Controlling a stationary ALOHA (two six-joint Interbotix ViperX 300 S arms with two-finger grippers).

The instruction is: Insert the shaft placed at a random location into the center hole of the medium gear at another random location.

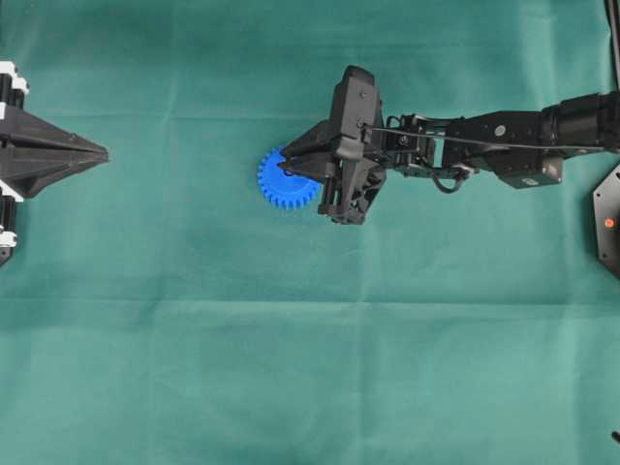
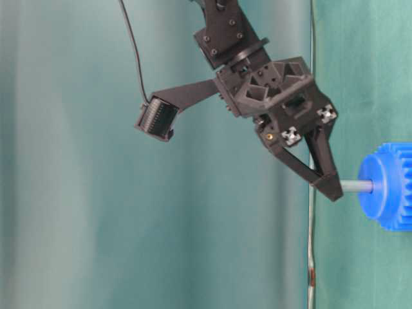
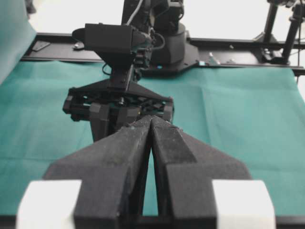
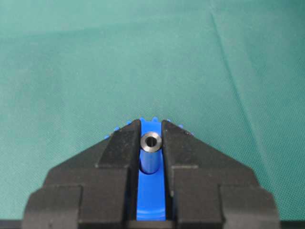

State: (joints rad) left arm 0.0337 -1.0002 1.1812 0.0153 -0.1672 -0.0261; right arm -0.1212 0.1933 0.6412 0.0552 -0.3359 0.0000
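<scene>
Both arms are showing as matte black, angular machines. The right arm (image 1: pixel 504 145) is carrying a boxy black wrist camera (image 2: pixel 156 118) on a bracket, with a thin black cable (image 2: pixel 132 48) looping up from it. Its end effector (image 2: pixel 325 180) is tapering into two pointed wedge fingers, with small screws and checkered markers dotting the housing. The left end effector (image 3: pixel 151 125) is showing white blocks at its finger bases.

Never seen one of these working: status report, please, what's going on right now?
Right end effector shut on the shaft, tip at the blue gear's hub. Left end effector shut, empty, parked far off. Nothing in the way.
</scene>
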